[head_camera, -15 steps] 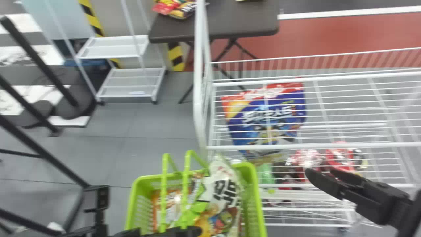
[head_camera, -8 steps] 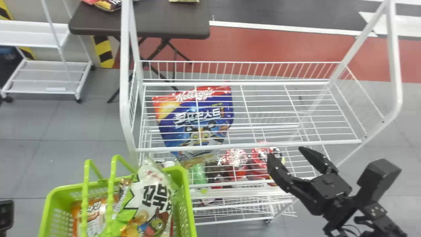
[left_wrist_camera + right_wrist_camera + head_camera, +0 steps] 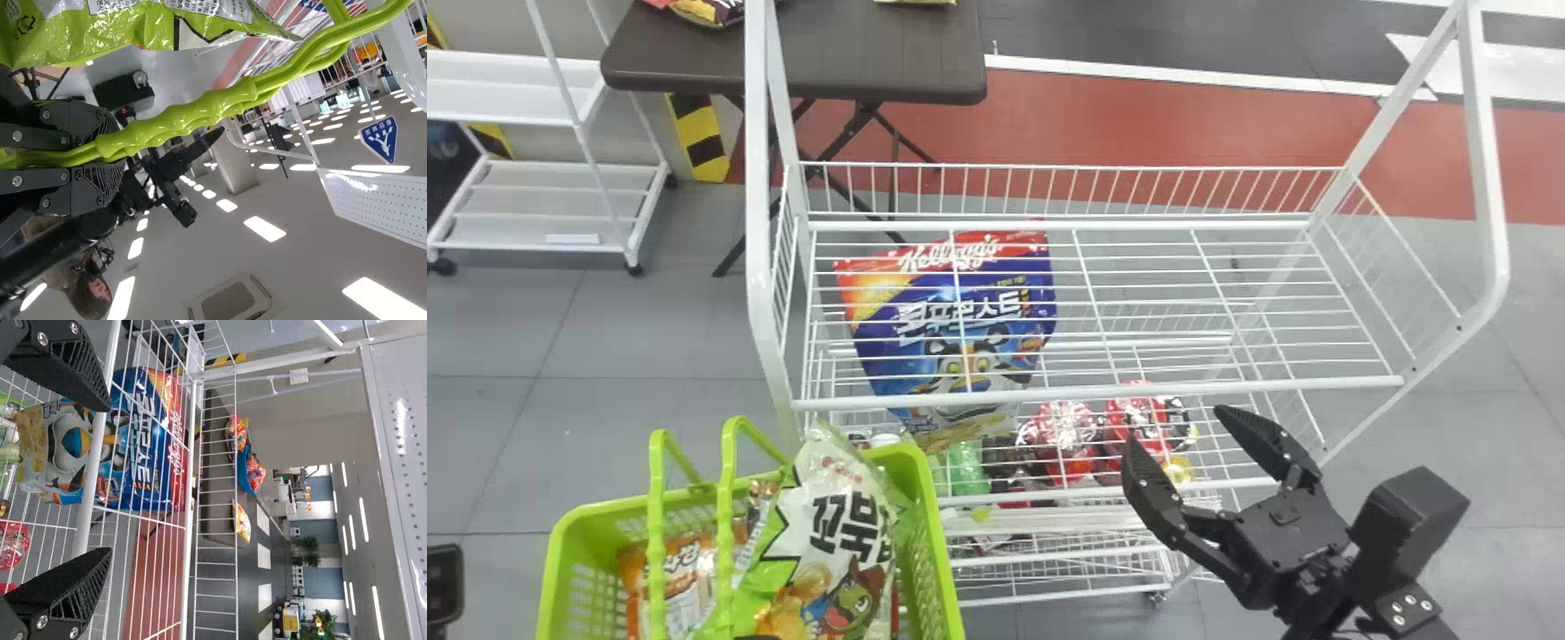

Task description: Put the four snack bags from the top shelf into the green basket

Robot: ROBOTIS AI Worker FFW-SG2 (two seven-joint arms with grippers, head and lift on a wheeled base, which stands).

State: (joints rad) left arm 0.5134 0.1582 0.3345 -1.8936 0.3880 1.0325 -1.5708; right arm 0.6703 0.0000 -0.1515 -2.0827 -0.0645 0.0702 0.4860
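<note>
Snack bags (image 3: 838, 524) in green basket (image 3: 935, 551), well left of right claw (image 3: 1176, 428).

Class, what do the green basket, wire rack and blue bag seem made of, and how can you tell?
Green basket: probably glossy plastic, perforated walls. Wire rack: likely white-coated metal, thin smooth rods. Blue bag: shiny film, perhaps plastic; visible highlights.

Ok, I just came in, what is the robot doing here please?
The robot's left end effector grips the green basket by its handles; snack bags lie inside. The right end effector is open and empty, near the front of the white rack. Through the wires of the top shelf, a big blue bag shows.
</note>
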